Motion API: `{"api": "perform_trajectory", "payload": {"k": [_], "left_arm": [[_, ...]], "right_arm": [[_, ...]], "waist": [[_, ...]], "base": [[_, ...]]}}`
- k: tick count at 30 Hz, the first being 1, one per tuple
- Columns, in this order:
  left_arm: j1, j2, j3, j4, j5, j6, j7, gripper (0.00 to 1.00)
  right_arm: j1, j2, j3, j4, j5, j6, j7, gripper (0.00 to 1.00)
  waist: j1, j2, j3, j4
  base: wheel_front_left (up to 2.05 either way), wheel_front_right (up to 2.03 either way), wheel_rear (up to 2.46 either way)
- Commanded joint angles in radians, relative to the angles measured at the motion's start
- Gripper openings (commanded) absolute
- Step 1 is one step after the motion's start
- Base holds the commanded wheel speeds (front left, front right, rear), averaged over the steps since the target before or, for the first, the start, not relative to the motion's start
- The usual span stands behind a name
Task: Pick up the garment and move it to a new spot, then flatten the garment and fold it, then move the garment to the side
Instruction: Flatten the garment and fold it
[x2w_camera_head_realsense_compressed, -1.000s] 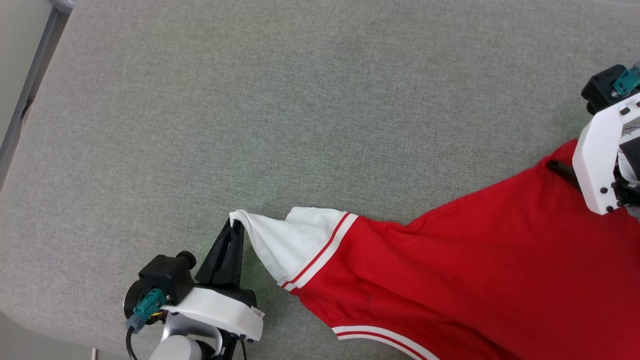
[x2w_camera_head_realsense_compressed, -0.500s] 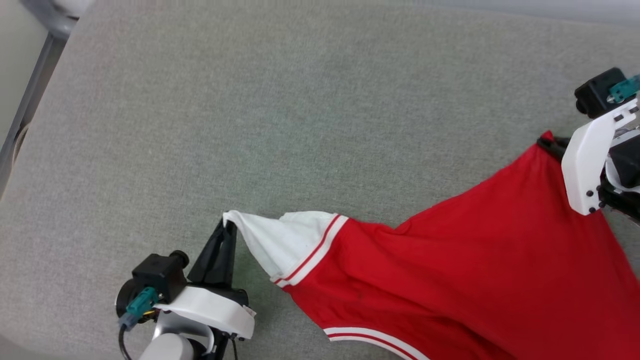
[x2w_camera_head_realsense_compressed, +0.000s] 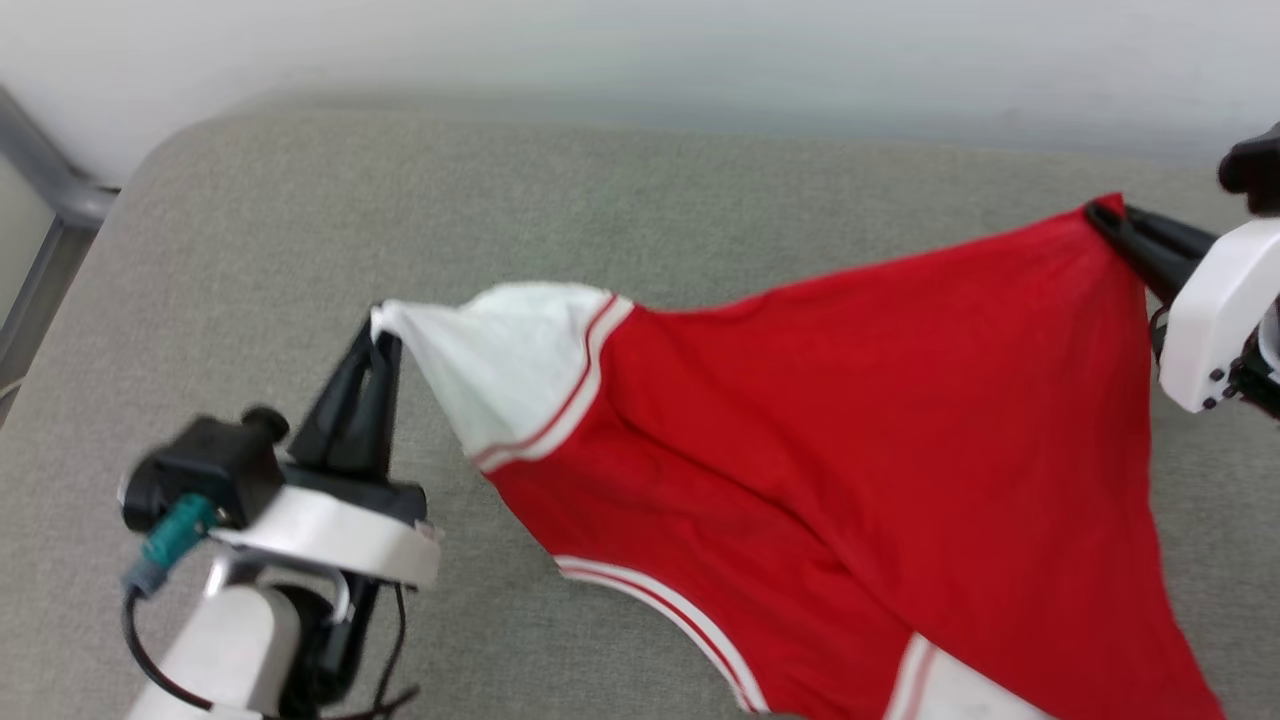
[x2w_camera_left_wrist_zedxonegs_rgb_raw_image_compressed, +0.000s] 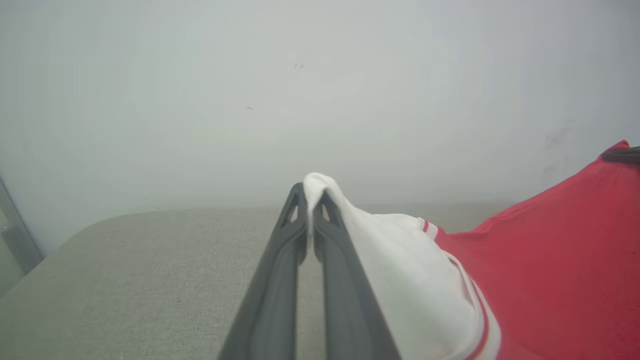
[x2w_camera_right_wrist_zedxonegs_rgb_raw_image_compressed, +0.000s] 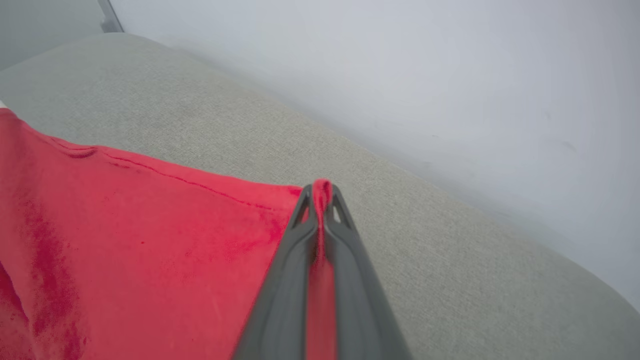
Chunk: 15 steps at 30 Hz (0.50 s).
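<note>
Left gripper (x2w_camera_head_realsense_compressed: 383, 338) is pinched shut on the tip of the white sleeve, and the right gripper (x2w_camera_head_realsense_compressed: 1103, 212) is clamped on a red corner, so the jersey (x2w_camera_head_realsense_compressed: 850, 420) is pulled taut between the two over the grey cushion (x2w_camera_head_realsense_compressed: 250, 300), near the pale wall (x2w_camera_head_realsense_compressed: 640, 50). The rest of the red cloth sags down toward the robot, striped trim showing, and I can't tell if that low part touches the cushion.

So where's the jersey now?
In the head view the jersey spans centre to right over the grey cushion, white sleeve pinched by the left hand, red corner by the right hand.
</note>
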Motion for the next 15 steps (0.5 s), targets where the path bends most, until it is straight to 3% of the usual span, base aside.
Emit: {"api": "perform_trajectory", "payload": {"k": [1, 9, 15], "left_arm": [[-0.039, 0.016, 0.008, -0.026, 0.011, 0.001, 0.013, 0.0], [-0.234, 0.077, 0.044, -0.1, 0.026, -0.01, 0.094, 0.0], [-0.416, 0.103, 0.041, -0.095, 0.043, -0.045, 0.136, 0.0]], "right_arm": [[0.012, -0.005, -0.02, -0.018, -0.004, -0.001, -0.018, 0.0], [0.02, 0.014, -0.162, -0.131, -0.062, -0.001, -0.05, 0.0], [-0.001, 0.053, -0.286, -0.219, -0.123, -0.001, -0.027, 0.0]], "waist": [[0.0, 0.0, -0.034, -0.027], [0.0, 0.0, -0.053, -0.067], [0.0, 0.0, -0.043, -0.085]], "base": [[0.0, 0.0, 0.0], [0.0, 0.0, 0.0], [0.0, 0.0, 0.0]]}}
